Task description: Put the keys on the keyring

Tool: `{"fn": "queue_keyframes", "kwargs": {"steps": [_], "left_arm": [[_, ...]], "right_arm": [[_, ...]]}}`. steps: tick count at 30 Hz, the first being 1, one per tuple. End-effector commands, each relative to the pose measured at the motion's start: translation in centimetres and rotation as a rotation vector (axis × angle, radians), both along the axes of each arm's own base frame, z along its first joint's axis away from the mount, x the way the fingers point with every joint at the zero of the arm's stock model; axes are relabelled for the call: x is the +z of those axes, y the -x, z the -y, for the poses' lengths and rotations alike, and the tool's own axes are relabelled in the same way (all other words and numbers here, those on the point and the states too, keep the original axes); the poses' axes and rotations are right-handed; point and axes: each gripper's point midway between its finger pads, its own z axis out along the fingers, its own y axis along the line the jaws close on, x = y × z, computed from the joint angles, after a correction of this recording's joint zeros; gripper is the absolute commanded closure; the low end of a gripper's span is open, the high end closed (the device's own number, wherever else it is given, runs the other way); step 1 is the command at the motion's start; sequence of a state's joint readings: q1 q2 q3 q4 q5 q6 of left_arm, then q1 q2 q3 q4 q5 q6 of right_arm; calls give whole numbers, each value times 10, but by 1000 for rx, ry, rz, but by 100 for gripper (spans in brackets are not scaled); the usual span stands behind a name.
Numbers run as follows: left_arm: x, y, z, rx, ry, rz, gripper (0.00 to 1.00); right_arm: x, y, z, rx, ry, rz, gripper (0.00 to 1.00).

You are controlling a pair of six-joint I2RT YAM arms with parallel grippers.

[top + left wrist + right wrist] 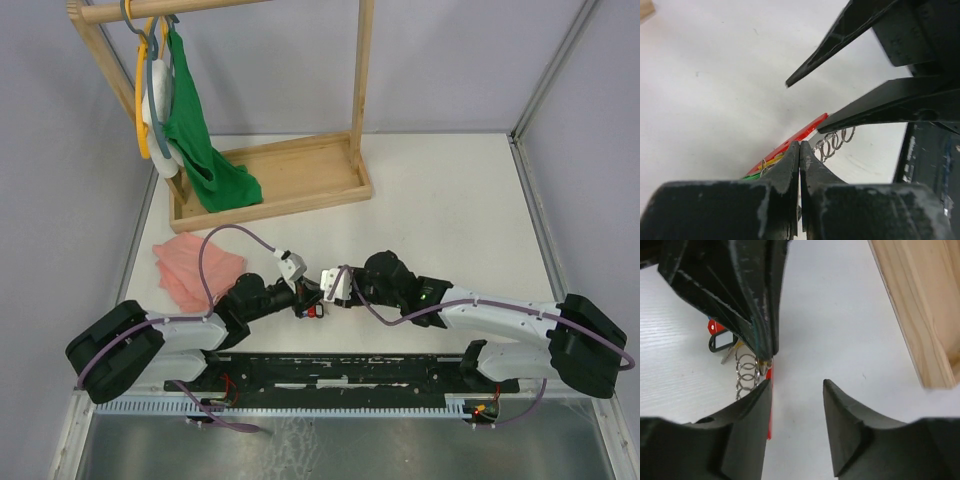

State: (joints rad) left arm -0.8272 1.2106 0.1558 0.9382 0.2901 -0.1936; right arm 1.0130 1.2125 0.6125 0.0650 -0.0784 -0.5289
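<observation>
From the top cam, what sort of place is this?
Probably a lab test cell: white tabletop boxed in by grey panels, two white-and-black robot arms on a black base rail, staged wooden clothes rack with a green garment.

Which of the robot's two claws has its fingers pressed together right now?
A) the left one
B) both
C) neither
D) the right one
A: in its own camera view the left gripper has its fingers meeting with no gap, while the right gripper shows a wide gap between its fingers.

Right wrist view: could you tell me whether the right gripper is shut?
No, the right gripper stands open, bare table showing between its fingers.
</observation>
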Motion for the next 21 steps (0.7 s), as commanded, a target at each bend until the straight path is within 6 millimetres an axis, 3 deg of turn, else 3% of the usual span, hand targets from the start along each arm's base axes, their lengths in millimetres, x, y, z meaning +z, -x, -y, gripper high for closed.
{"fn": "queue_keyframes", "kwargs": {"steps": [1, 6, 11, 14, 21], "left_arm": [[27, -43, 8, 125, -8, 127, 97], [30, -81, 20, 208, -32, 124, 97], [28, -121, 28, 286, -18, 57, 94], [30, -135, 31, 311, -3, 33, 85], [35, -134, 25, 355, -2, -74, 64]], "right_arm": [[25, -28, 32, -368, -109, -51, 40], [41, -47, 80, -755, -171, -71, 1], [67, -49, 100, -910, -329, -85, 0], [78, -45, 118, -964, -411, -72, 0], [93, -35, 155, -1080, -446, -54, 0]]}}
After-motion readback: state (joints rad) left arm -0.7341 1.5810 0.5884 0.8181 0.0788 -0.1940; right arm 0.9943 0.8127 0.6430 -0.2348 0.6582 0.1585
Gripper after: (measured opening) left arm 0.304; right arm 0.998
